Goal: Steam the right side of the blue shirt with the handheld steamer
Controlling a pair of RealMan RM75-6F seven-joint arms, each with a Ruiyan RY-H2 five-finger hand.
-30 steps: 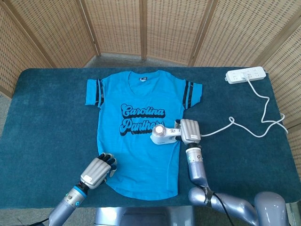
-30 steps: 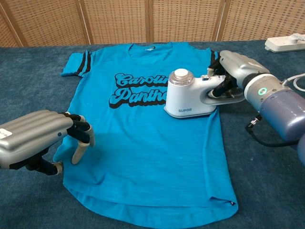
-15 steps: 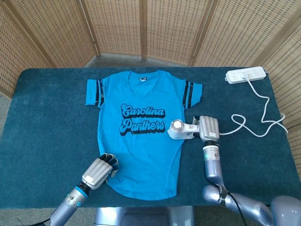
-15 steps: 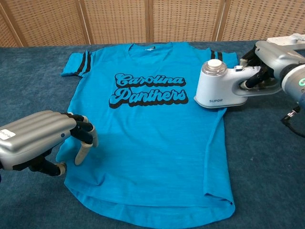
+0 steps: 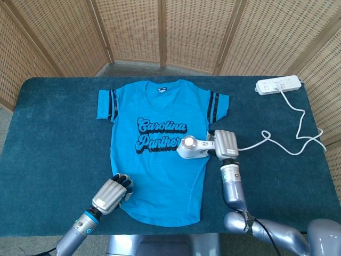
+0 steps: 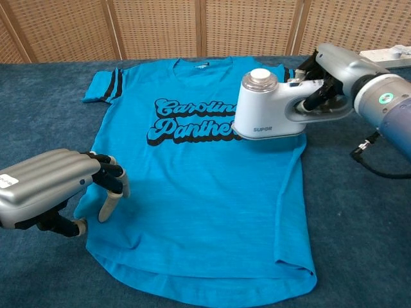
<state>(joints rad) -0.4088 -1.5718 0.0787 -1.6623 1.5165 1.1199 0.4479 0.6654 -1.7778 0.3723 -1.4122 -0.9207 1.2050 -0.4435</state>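
A blue shirt (image 5: 160, 160) (image 6: 199, 192) printed "Carolina Panthers" lies flat on the dark table, neck away from me. My right hand (image 5: 226, 145) (image 6: 337, 70) grips the handle of a white handheld steamer (image 5: 192, 148) (image 6: 266, 108). The steamer's head is just above the shirt's right side, covering the end of the lettering. My left hand (image 5: 111, 195) (image 6: 54, 186) has its fingers curled, with the fingertips (image 6: 106, 208) pressing on the shirt's lower left edge.
A white power strip (image 5: 278, 85) (image 6: 385, 58) lies at the far right of the table, and its white cord (image 5: 298, 133) loops toward the steamer. A wicker screen (image 5: 170, 32) stands behind the table.
My right hand moved the steamer right, off toward the shirt's right edge, and has now brought it back left over the lettering. The left hand has stayed put.
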